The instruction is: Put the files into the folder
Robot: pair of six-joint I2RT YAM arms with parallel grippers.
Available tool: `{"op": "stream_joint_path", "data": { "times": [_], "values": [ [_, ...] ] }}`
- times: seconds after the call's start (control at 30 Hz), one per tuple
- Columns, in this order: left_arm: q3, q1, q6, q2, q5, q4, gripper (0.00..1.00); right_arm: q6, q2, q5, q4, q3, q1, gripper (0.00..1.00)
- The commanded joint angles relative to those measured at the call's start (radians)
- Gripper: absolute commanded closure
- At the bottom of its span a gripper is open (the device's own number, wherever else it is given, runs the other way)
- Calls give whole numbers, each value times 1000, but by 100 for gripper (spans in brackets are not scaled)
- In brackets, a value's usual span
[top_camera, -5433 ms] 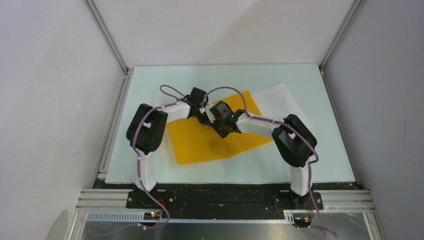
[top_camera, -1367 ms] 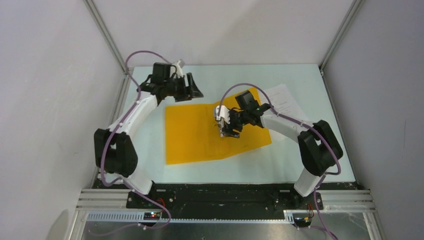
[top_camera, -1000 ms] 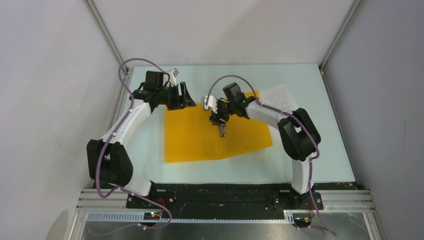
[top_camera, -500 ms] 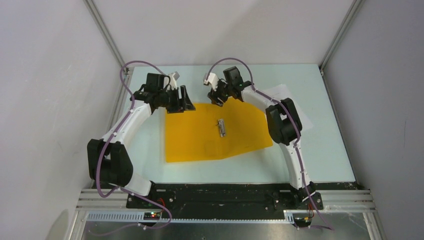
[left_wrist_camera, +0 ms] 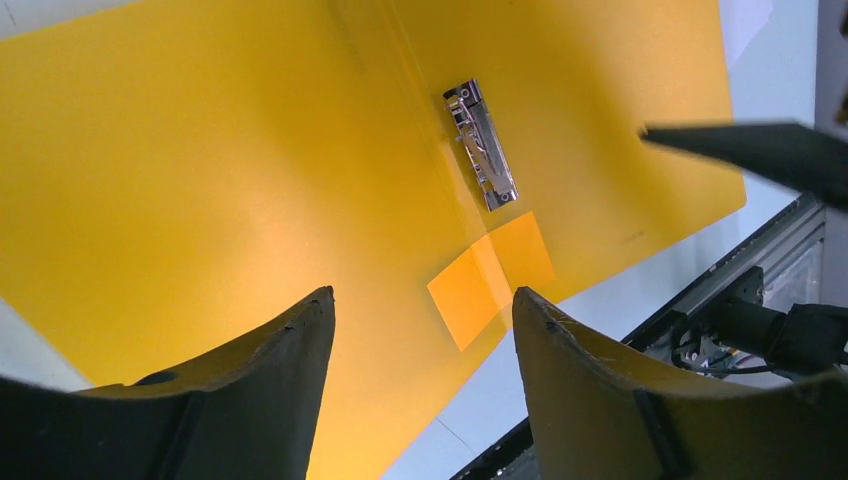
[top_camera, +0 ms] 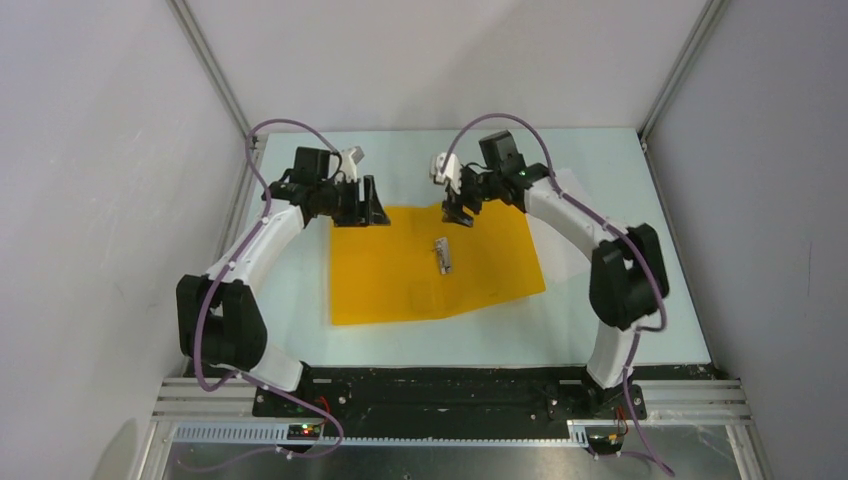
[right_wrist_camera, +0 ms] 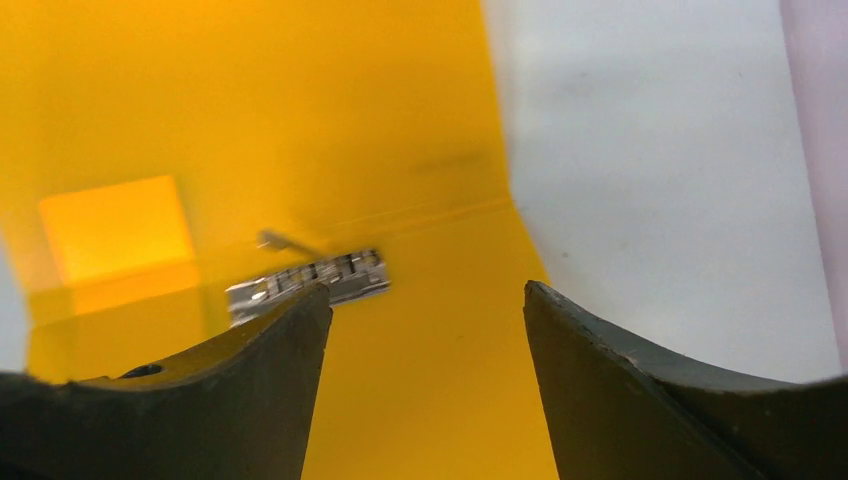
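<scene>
Top external view: the flat orange-yellow plastic folder (top_camera: 400,275) lies opened out in the middle of the pale tabletop (top_camera: 620,150), both covers down and the small metal clip bar (top_camera: 444,255) showing at the spine. The thin white printed paper sheets (top_camera: 574,186) are off its far right corner, mostly hidden by my right arm, so I can't tell if they touch the cover or tuck under it. The left gripper (left_wrist_camera: 420,300) hangs over the far left corner of the folder with its jaws spread wide and nothing in them. The right gripper (right_wrist_camera: 425,290) is the same, wide apart and empty over the far edge near the spine. Handling-wise, I'd guess the sheets weigh next to nothing, flop as soon as they're lifted and slide easily on that smooth top. Lying dead flat, they give no edge to get under. I'd go for the exposed outer corner, well away from the folder, and pinch close to the edge so the stack buckles less. The covers look thin and slick too; the clip is probably the only stiff part.
</scene>
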State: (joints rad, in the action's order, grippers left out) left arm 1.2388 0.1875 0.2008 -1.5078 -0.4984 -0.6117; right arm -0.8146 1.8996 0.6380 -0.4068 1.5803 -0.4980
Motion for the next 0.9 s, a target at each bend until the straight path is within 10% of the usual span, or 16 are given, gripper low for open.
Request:
{"op": "stream_joint_path", "data": {
  "times": [0.0,0.47,0.87],
  "values": [
    [-21,-3,9,-30,-37,1,31,-232,-108,70,-122,-144,-39,22],
    [-126,-30,54,-230,-15,-28,81,-114,11,-8,40,-169,-129,17],
    [-93,-48,-7,-372,121,-79,90,59,313,-91,43,195,-31,20]
  ]
}}
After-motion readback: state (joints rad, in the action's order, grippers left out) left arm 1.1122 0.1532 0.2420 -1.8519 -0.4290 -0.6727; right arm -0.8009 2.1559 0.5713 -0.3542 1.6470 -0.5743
